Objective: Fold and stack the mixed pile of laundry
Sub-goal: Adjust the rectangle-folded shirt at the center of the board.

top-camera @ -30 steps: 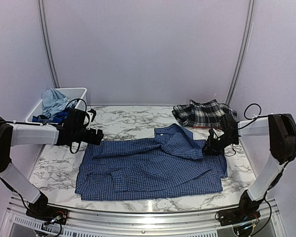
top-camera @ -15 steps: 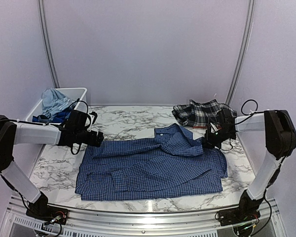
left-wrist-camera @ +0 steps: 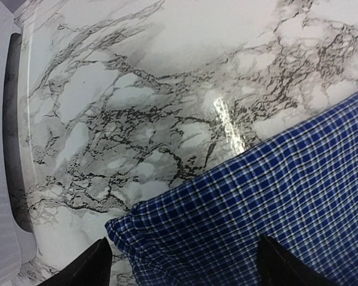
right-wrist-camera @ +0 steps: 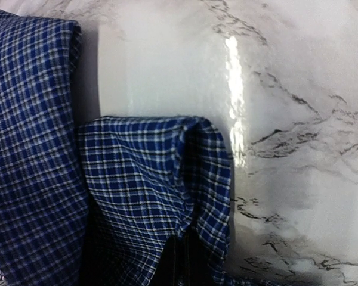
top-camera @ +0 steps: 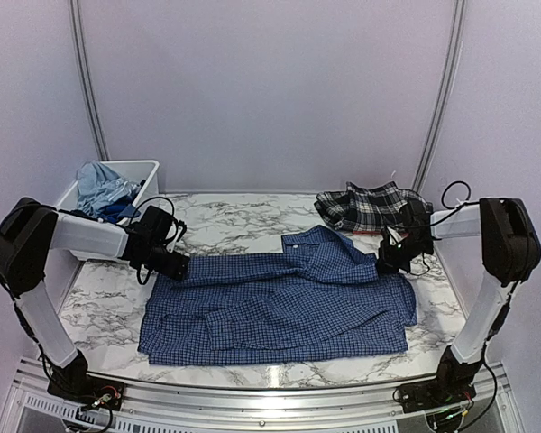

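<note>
Right gripper (top-camera: 389, 260) of mine is pinched tight on the navy check shirt (top-camera: 270, 307) at its far right corner; only my wrist view shows cloth bunching there. Left gripper (left-wrist-camera: 185, 269) stands wide, straddling the shirt's far left corner.

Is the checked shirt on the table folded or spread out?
Mostly spread out: the navy check shirt lies flat across the marble table, sleeves laid over its body.
</note>
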`<state>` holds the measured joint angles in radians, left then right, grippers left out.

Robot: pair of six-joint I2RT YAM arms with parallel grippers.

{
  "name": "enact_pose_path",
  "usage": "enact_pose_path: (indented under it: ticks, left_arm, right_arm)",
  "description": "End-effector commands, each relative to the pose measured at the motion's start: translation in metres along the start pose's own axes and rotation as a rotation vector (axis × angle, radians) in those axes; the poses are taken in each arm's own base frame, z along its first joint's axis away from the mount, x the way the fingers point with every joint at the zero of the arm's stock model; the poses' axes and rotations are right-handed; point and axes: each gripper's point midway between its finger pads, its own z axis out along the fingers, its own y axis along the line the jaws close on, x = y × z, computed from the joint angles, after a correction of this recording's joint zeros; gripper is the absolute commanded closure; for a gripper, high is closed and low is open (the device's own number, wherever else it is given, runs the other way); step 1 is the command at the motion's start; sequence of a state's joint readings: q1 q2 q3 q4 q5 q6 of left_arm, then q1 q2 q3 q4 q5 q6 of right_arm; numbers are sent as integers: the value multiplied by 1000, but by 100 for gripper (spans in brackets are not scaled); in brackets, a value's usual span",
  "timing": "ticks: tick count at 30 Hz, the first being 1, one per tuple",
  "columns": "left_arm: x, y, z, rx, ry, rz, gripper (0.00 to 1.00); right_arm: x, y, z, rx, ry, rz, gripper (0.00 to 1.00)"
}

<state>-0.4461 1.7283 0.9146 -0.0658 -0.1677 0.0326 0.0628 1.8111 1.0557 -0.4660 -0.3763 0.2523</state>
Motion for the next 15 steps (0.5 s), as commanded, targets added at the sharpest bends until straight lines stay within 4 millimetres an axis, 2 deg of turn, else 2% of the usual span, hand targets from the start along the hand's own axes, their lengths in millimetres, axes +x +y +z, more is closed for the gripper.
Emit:
enact_pose_path:
  ticks: [1, 4, 7, 10, 13, 15]
  left_arm:
    - [21, 11, 8, -62, 121, 87, 14]
    - [30, 19, 12, -110, 168, 128, 15]
    - [24, 26, 7, -143, 167, 128, 16]
    - [-5, 20, -17, -90, 48, 73, 14]
    - [-35, 13, -45, -25, -82, 43, 11]
    - [-48, 7, -58, 22, -128, 60, 11]
  right_arm:
    - [8, -24, 9, 78, 28, -15, 100]
    - [7, -25, 9, 83, 30, -29, 100]
    - [0, -22, -1, 80, 14, -50, 97]
    - [-16, -6, -26, 49, -36, -70, 83]
    - [-32, 16, -56, 6, -105, -101, 75]
    - [-36, 30, -69, -43, -130, -120, 70]
